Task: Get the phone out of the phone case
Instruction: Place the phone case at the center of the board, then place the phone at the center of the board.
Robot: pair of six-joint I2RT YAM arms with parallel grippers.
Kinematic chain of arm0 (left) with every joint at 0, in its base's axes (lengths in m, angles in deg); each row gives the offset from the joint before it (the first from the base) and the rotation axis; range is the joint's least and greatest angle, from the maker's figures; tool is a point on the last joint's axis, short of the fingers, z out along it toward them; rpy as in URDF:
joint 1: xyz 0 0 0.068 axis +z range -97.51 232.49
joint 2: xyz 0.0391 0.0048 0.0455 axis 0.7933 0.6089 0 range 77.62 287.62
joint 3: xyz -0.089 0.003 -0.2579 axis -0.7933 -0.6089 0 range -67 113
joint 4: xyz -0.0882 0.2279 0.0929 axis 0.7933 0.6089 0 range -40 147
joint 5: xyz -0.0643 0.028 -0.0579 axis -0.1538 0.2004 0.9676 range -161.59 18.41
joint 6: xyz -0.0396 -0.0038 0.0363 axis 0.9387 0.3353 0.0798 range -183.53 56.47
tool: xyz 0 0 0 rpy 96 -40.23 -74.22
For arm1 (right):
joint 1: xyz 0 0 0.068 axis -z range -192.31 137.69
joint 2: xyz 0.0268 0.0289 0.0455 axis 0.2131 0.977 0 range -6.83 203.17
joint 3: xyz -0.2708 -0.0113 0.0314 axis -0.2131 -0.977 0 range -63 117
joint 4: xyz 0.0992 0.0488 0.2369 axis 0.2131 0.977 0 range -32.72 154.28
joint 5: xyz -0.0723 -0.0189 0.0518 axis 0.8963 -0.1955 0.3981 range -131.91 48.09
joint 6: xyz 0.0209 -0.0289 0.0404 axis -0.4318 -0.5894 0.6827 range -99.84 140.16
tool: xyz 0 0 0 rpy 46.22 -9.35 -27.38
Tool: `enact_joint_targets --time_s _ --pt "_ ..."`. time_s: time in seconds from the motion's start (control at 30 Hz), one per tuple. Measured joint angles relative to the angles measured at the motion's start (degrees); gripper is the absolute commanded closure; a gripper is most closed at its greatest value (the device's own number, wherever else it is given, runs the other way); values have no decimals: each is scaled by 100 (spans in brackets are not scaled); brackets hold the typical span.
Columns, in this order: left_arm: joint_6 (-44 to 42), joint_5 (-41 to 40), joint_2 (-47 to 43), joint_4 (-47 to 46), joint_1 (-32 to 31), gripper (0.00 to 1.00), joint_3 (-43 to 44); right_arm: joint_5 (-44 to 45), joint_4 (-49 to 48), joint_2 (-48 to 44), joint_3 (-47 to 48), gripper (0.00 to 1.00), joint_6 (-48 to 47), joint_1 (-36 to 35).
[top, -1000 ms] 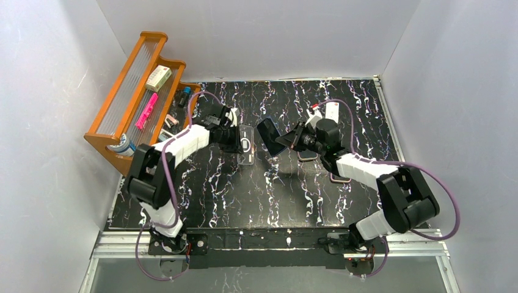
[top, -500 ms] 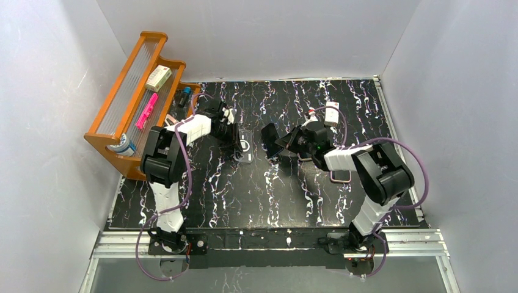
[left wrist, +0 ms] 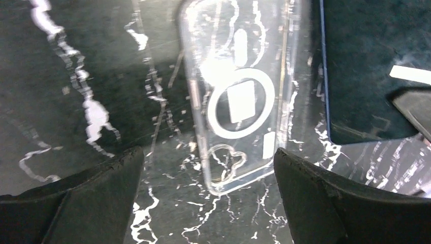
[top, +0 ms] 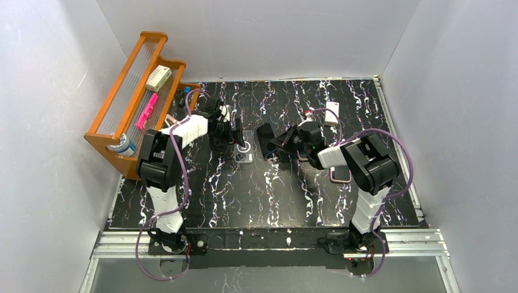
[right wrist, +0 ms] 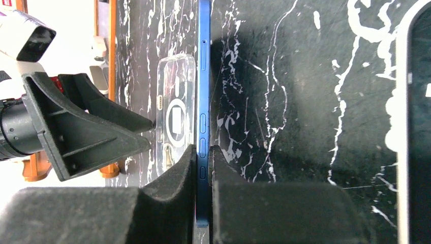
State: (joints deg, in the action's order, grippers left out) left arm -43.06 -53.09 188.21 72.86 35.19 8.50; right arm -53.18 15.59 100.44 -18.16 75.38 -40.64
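Note:
The clear phone case [top: 244, 151] lies by itself on the black marbled table [top: 275, 189], left of centre. In the left wrist view the phone case [left wrist: 239, 96] rests flat just beyond my left gripper [left wrist: 207, 157], which is open and touches nothing. From above, the left gripper [top: 229, 131] hangs over the case's left side. The blue-edged phone [top: 267, 137] stands tilted to the right of the case, out of it. My right gripper [right wrist: 203, 150] is shut on the phone [right wrist: 203, 76] by its lower edge. The phone's dark face [left wrist: 366, 76] also shows beside the case.
An orange wooden rack [top: 131, 97] with small items stands at the back left, close behind the left arm. Another phone [top: 340, 174] lies under the right arm, its pale edge [right wrist: 414, 127] in the right wrist view. A white object [top: 331, 113] sits at the back right.
My left gripper has opened and let go of the clear case, which now lies on the table. The right gripper still holds the phone, and both grippers have moved down closer to the table.

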Motion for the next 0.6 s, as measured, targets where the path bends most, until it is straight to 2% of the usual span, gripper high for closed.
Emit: enact_joint_targets --time_s 0.17,0.3,0.6 --pt "-90 -691 -378 151 35 2 -249 -94 -4 9 0 79 48 -103" --pt "-188 -1110 -1097 133 50 2 -509 -175 -37 11 -52 71 57 -157" --pt "-426 -2138 -3869 -647 50 2 -1362 -306 2 210 -157 56 -15 -256"
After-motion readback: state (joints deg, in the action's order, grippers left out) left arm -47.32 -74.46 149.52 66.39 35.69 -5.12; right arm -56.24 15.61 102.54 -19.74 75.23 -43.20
